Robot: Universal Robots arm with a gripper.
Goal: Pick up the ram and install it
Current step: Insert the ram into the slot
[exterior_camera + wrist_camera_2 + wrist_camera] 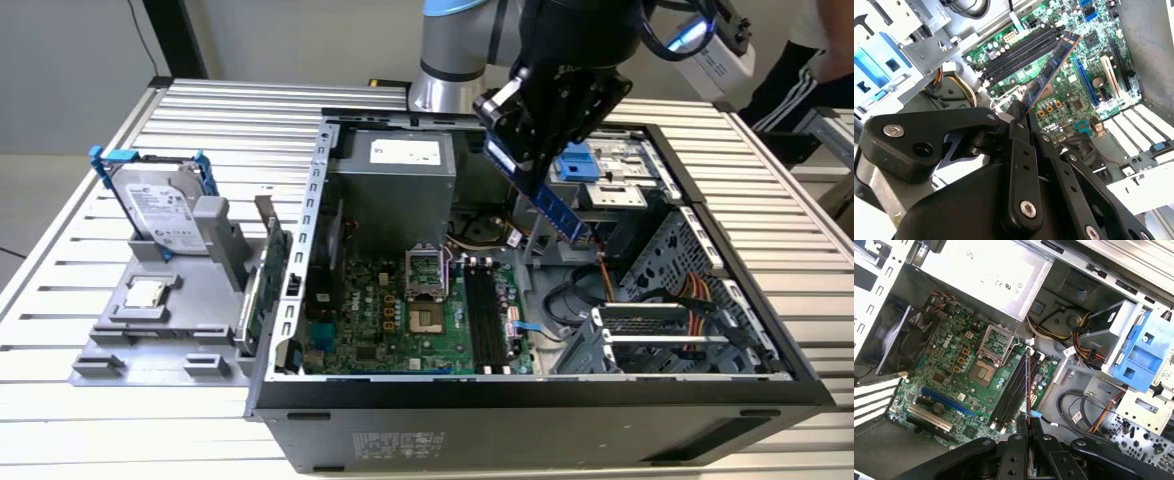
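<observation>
Gripper clamps the ram edge-on — above the memory slots

The thin dark-blue ram stick has its held end hidden between fingers of the black gripper in the second wrist view; the exterior view's top edge cuts off the grey robot arm.

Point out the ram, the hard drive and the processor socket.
ram (1051,68), second wrist view, middle of the stick.
hard drive (163,212), exterior view, its labelled face.
processor socket (983,372), first wrist view, its centre.
</observation>
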